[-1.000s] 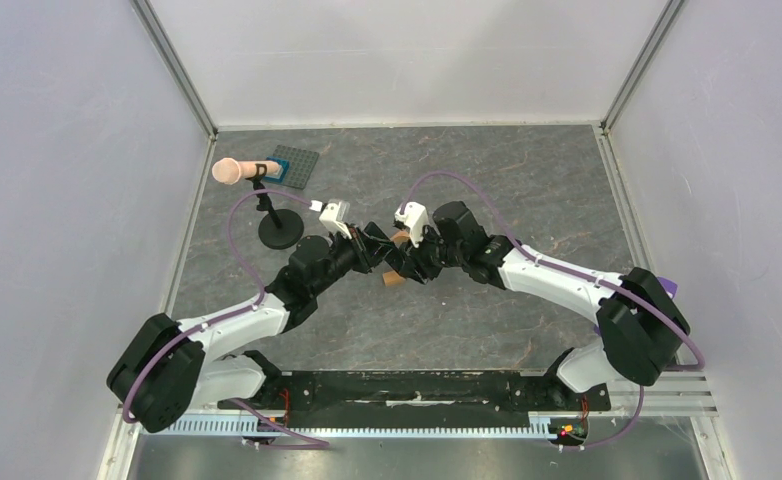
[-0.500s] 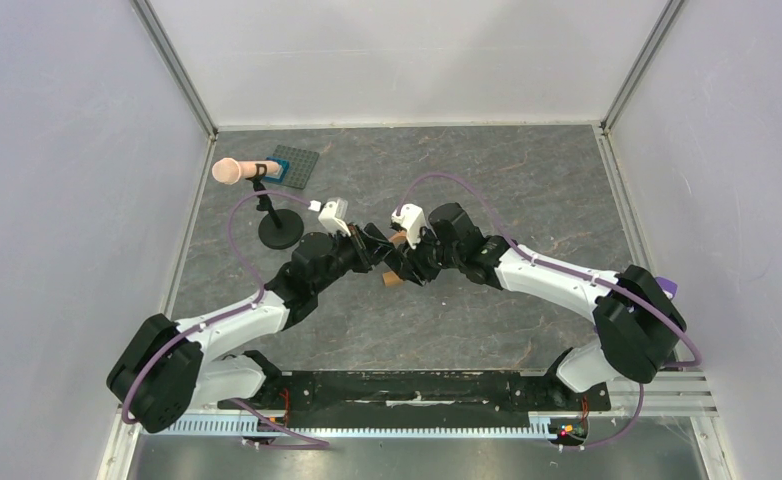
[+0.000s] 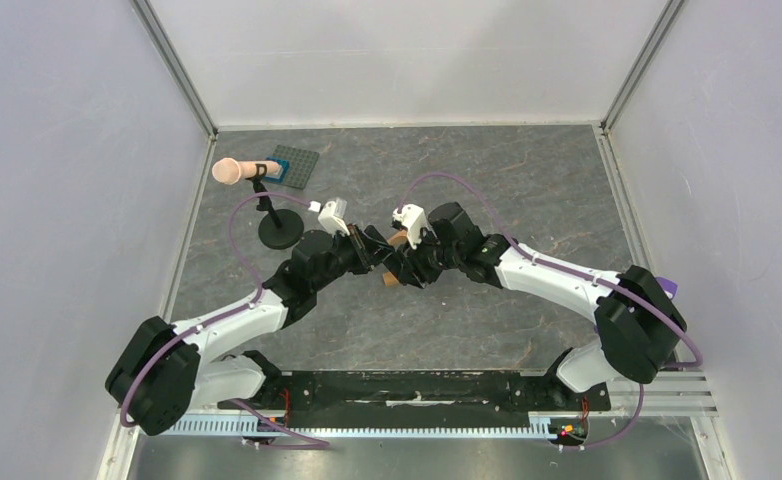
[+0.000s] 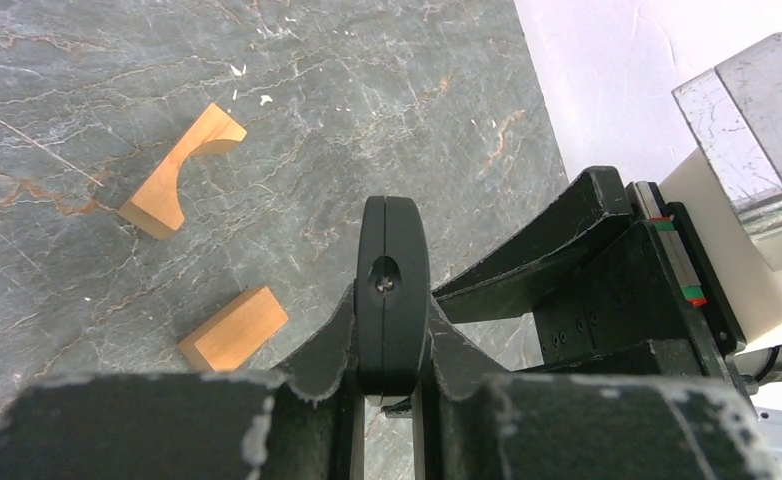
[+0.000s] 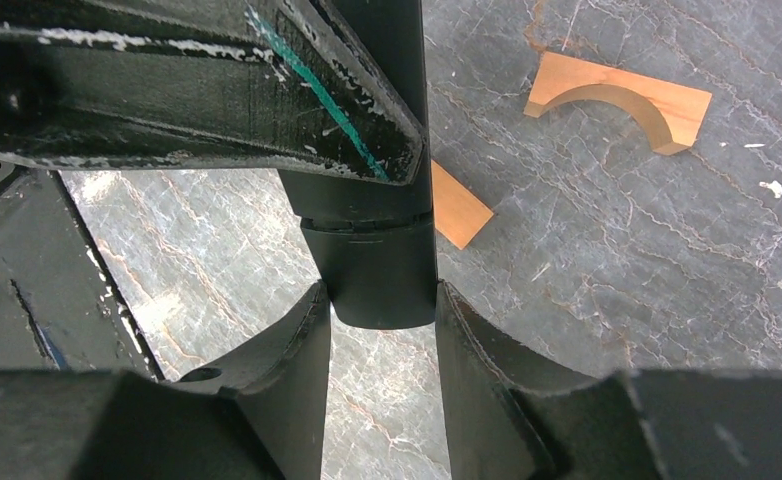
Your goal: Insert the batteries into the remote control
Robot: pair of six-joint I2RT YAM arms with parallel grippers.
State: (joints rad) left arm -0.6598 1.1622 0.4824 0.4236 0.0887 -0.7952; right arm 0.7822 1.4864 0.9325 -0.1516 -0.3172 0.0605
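The remote control, a slim black bar, hangs above the table centre between both grippers. In the left wrist view I see it edge-on, with a screw hole near its top. My left gripper is shut on it, a finger pressed to each side. In the right wrist view its rounded end sits between the fingertips of my right gripper, which is shut on it. The left gripper's finger crosses the top of that view. No batteries are in view.
An orange arch block and an orange rectangular block lie on the grey marbled table under the grippers. A black stand holding a pink cylinder and a grey baseplate are at the back left.
Both grippers, with the remote between them, have shifted slightly to the left. The blocks have not moved.
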